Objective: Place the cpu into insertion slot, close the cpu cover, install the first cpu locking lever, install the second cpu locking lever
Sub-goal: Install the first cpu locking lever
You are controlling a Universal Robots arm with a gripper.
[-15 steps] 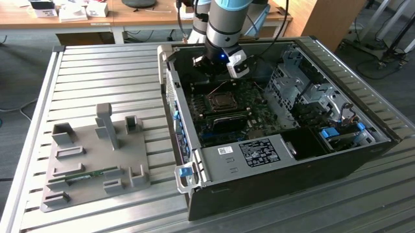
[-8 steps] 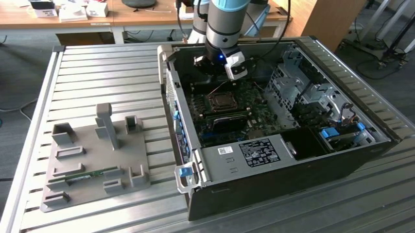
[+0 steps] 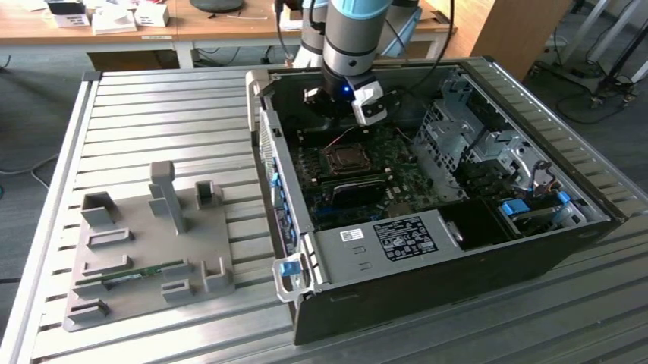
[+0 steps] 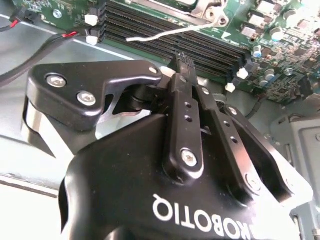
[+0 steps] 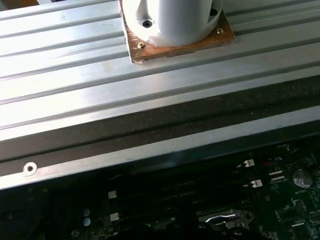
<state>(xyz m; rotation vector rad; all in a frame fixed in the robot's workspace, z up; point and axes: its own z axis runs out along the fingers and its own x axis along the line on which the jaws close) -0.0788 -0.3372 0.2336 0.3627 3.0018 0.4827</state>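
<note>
Hand clenched on nothing, near insertion slot. One locking lever lies free across memory slots: levering judged unfinished; earlier steps unclear.

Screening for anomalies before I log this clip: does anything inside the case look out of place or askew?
A thin silver locking lever slants loose across the long black memory slots, just beyond the hand in the second wrist view; it looks unlatched. Nothing looks spilled or damaged.

Lab or workshop: slatted aluminium workbench, open computer case, wooden desks behind.
</note>
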